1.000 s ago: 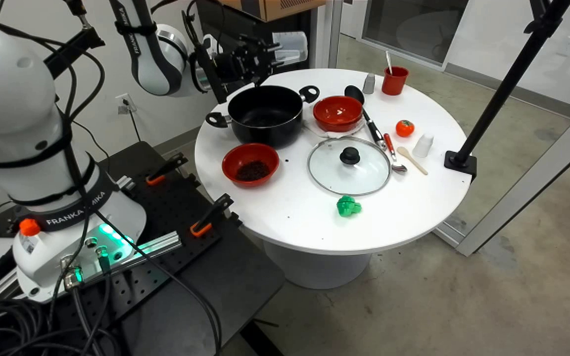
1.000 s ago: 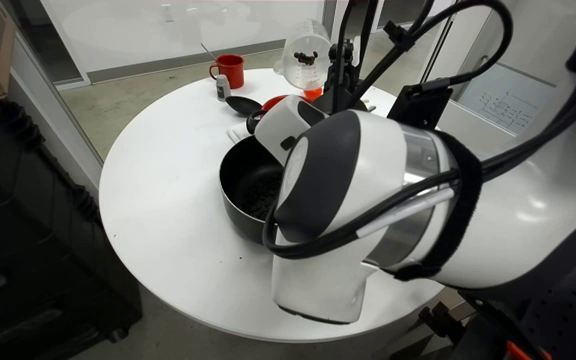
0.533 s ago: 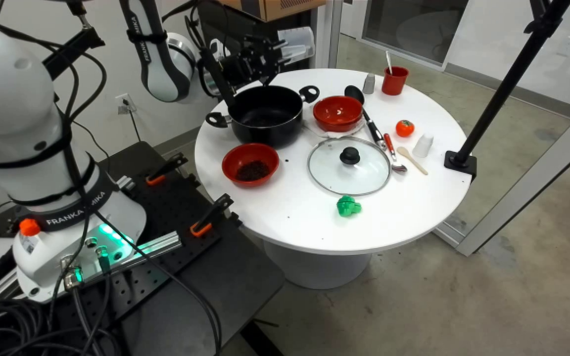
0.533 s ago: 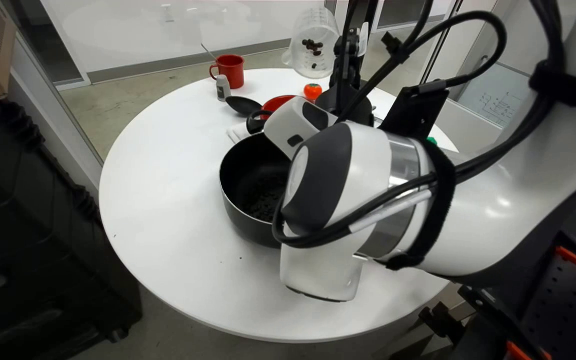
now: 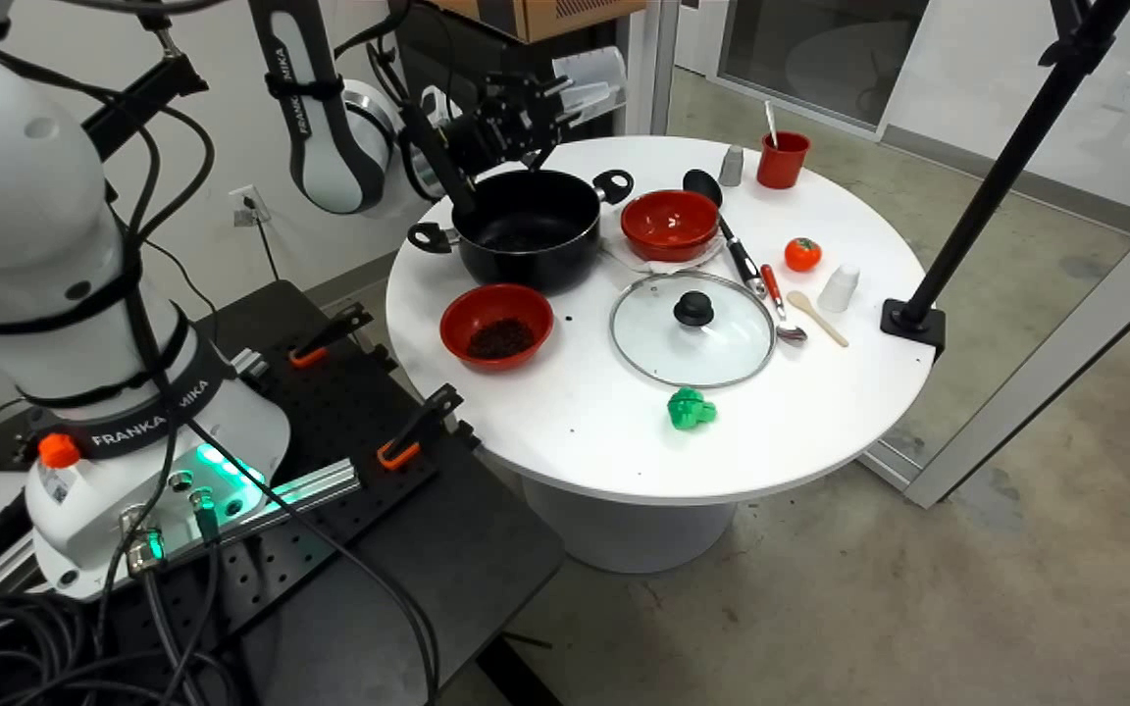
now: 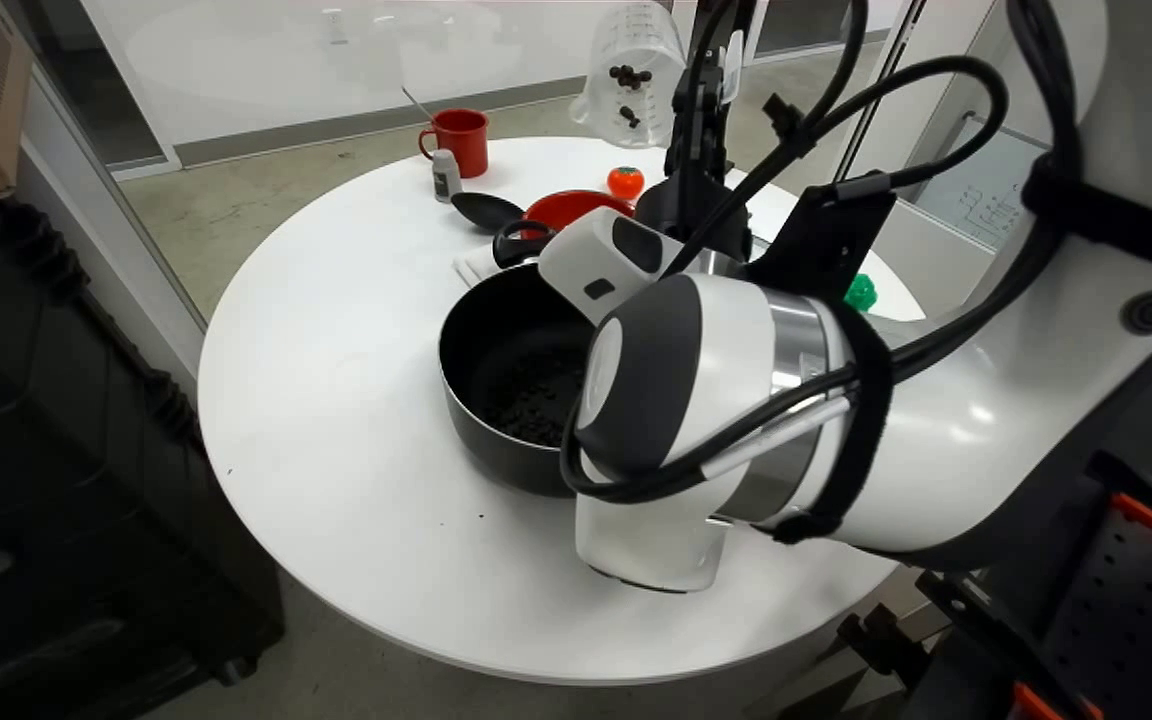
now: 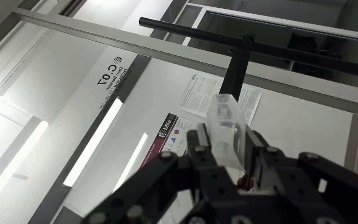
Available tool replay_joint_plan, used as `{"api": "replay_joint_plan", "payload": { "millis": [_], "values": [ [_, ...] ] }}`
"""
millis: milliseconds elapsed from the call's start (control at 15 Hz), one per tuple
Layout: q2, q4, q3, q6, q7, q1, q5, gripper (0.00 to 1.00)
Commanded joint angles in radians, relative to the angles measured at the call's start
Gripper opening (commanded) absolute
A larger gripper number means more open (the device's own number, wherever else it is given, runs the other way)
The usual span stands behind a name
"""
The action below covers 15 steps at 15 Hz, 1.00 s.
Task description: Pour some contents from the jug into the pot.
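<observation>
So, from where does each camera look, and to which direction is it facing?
An exterior view: high beside the robot base, which shows with arm and gripper; faces down across the table.
An exterior view: high near the arm; faces down on the pot, partly behind the arm; gripper shows too.
Wrist view: on the wrist, facing past the fingers, which hold the jug, toward posters.
Both exterior views share table, pot, jug and tomato.

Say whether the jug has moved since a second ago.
Yes: in an exterior view, the jug has moved upward in frame, clear of the tomato it partly covered.
</observation>
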Motion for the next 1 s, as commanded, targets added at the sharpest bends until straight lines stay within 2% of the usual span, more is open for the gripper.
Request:
{"api": "replay_joint_plan", "payload": {
  "millis": [0,933],
  "values": [
    [0.037,0.009,-0.006,-0.069,0.019,-0.002,-0.036,0.07],
    [0.089,0.021,-0.040,-0.183,0.013,-0.033,-0.161,0.07]
  ]
}}
